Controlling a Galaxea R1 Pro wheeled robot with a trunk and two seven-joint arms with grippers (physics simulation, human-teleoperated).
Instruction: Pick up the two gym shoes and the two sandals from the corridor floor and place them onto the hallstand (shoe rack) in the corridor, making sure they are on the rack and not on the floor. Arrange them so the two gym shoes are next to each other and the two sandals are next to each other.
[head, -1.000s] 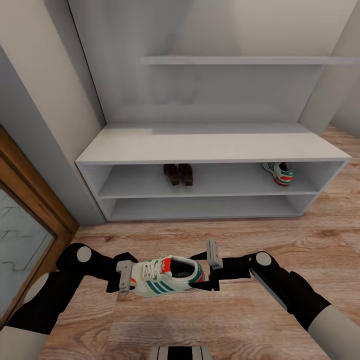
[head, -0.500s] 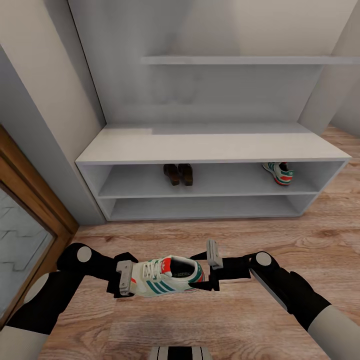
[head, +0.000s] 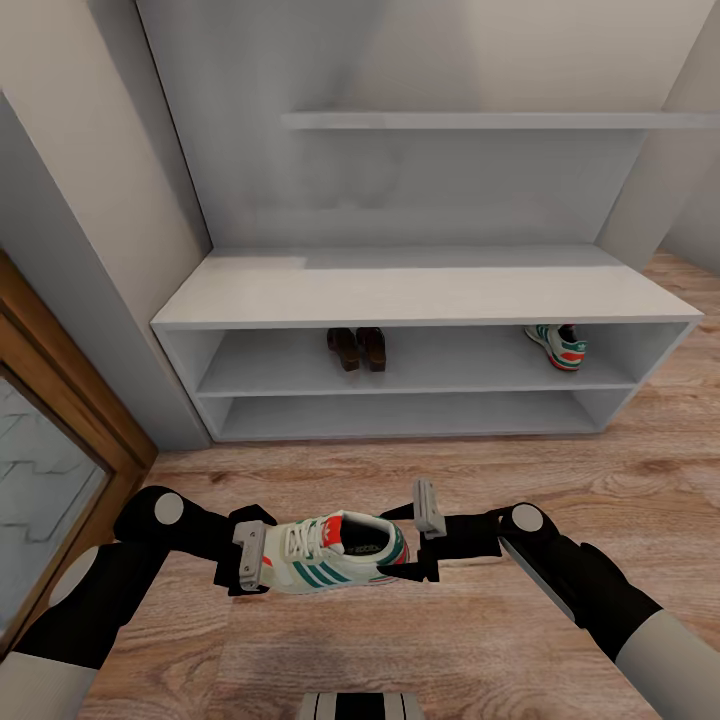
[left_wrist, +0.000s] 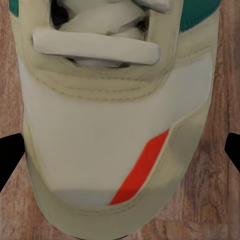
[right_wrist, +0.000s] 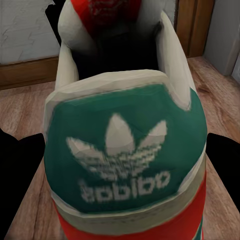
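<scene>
gym shoe (right_wrist: 125, 150) heel tab, trefoil logo, seemingly mirrored "adidas" lettering

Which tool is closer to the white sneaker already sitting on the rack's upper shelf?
Right. The right tool, at the heel of the held white green-striped sneaker, sits on the same side as the shelved sneaker. The left tool, at the toe, is farther away.

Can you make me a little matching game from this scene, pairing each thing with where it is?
Things:
1. sandals
2. shoe on rack
3. held shoe
4. wall shelf

Places:
A. between the two grippers, over the floor
B. upper compartment, right end
C. upper compartment, near the middle
D. on the wall above the rack

Pairs: 1-C, 2-B, 3-A, 4-D
</scene>
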